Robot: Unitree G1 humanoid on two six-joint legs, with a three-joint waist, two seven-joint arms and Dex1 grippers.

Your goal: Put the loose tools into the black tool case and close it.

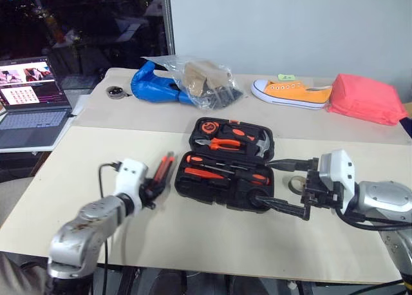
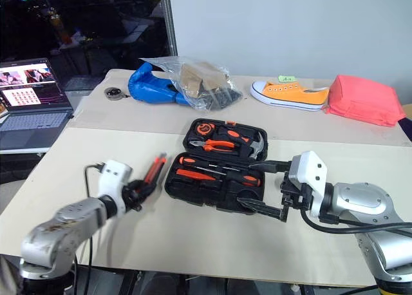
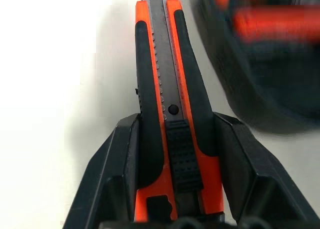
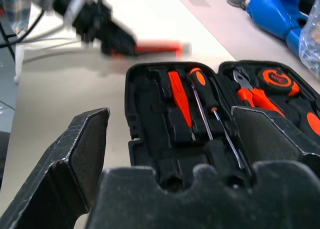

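The black tool case (image 1: 185, 187) lies open in the middle of the table. Its lower half holds screwdrivers (image 4: 179, 101) in their recesses; pliers (image 1: 222, 142), a hammer and a tape measure sit in the upper half. Just left of the case, my left gripper (image 1: 153, 187) is shut on the orange-and-black utility knife (image 3: 167, 89), whose far end points away from me along the case's left side. My right gripper (image 1: 264, 180) stands open at the case's front right corner, with nothing between its fingers (image 4: 82, 154).
At the back lie a blue boxing glove, a clear plastic bag (image 1: 206, 79), an orange shoe (image 1: 293, 92) and a red bundle (image 1: 367, 98). A tape roll (image 1: 296, 182) sits right of the case. An open laptop (image 1: 32, 102) stands at far left.
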